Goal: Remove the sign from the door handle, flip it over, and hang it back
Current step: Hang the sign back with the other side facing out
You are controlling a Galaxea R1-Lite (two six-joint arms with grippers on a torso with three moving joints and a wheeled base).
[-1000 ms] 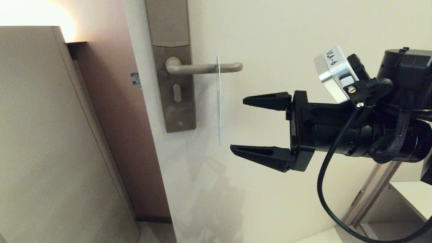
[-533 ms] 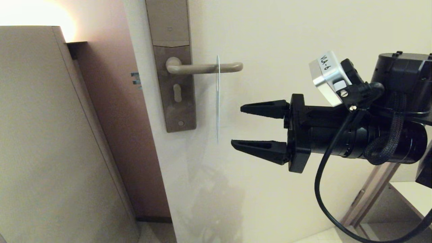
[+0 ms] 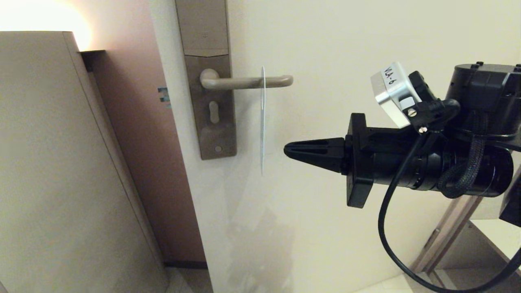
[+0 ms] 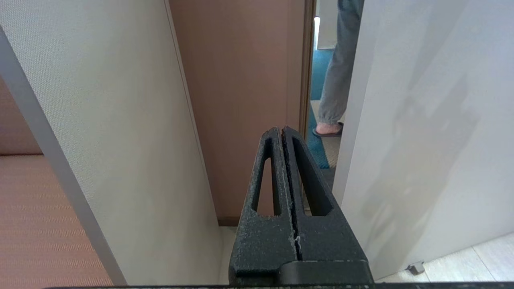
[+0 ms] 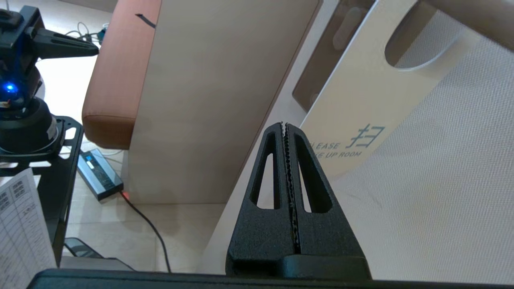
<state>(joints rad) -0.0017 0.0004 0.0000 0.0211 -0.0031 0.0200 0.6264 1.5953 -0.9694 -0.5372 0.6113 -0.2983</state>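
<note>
Sign edge-on, clear of fingers

Looks like a hotel room doorway: cream door with lever handle on a tall card-lock plate, a hanger sign reading "up room", a padded brown bench, blue corridor carpet beyond.
</note>
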